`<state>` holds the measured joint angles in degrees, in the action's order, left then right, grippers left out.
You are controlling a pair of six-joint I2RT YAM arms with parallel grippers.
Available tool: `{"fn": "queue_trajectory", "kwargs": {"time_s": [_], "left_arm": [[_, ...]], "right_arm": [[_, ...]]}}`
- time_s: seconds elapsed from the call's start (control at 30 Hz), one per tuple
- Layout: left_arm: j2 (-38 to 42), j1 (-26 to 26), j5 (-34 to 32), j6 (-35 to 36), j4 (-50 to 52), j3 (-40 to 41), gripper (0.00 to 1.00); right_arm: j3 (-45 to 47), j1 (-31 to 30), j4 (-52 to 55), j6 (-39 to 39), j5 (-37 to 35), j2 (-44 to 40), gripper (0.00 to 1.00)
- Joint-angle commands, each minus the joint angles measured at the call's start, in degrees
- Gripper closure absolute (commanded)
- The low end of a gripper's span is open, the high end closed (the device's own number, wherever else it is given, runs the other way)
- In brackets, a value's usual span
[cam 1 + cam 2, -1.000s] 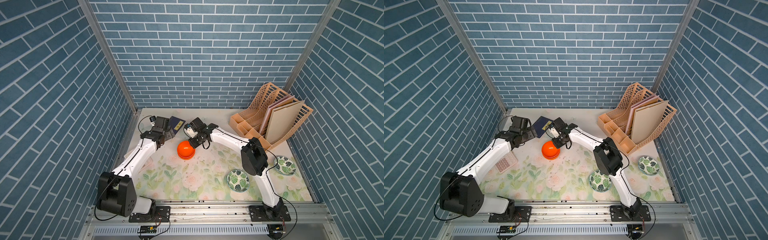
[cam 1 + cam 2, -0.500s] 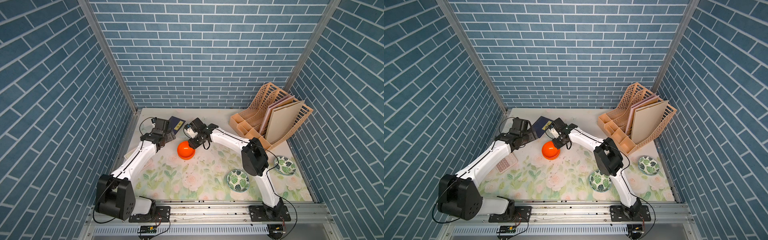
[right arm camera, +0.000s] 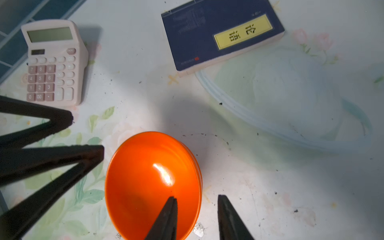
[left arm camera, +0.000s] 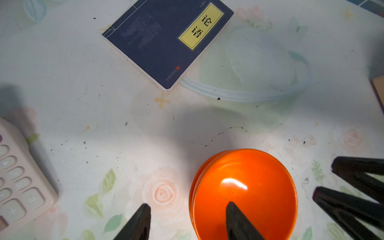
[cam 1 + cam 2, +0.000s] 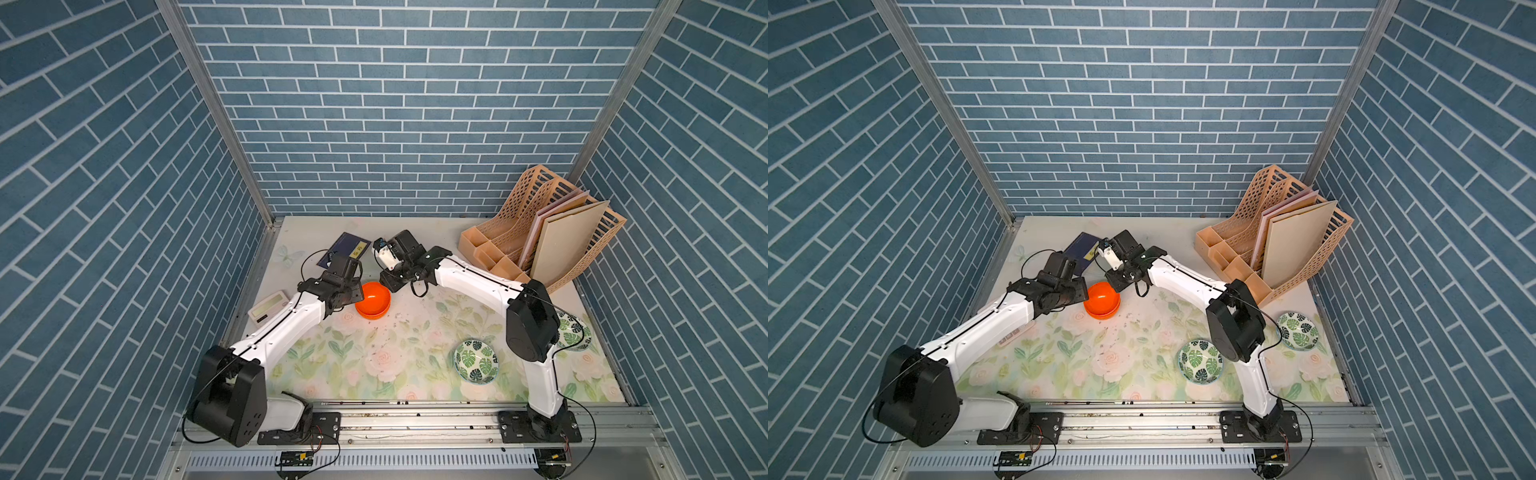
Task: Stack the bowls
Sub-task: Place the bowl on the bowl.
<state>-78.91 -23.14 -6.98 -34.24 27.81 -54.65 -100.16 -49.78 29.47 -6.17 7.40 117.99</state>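
Note:
Two orange bowls point(image 5: 372, 300) sit nested on the floral mat, seen in both top views point(image 5: 1101, 300). My left gripper point(image 4: 188, 205) is open and straddles the stack's rim point(image 4: 192, 199), with one finger over the inside and one outside. My right gripper point(image 3: 197, 198) is open and straddles the opposite rim point(image 3: 200, 178) the same way. Neither pair of fingers touches the rim. Two white leaf-print bowls stand apart at the right, one in the open point(image 5: 476, 360) and the other point(image 5: 573, 332) partly behind the right arm.
A navy book point(image 5: 344, 250) lies behind the stack. A pink calculator point(image 5: 269, 306) lies by the left wall, partly under the left arm. A tan file rack point(image 5: 540, 237) with boards fills the back right corner.
The left arm has swung from beside the book forward to the orange stack, and its jaws have narrowed. The right gripper has risen above the stack's rim and opened a little.

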Motion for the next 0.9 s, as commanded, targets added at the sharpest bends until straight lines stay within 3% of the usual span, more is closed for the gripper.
{"fn": "queue_trajectory", "kwargs": {"time_s": [0.0,0.87], "left_arm": [[-1.45,-0.05,0.38,0.35,-1.04,0.45,0.39],[-8.51,0.89,2.63,1.05,-4.17,-2.12,0.48]], "right_arm": [[1.15,0.53,-2.61,-1.46,0.84,0.02,0.65],[2.77,1.78,-6.14,-1.3,4.41,3.5,0.78]]}}
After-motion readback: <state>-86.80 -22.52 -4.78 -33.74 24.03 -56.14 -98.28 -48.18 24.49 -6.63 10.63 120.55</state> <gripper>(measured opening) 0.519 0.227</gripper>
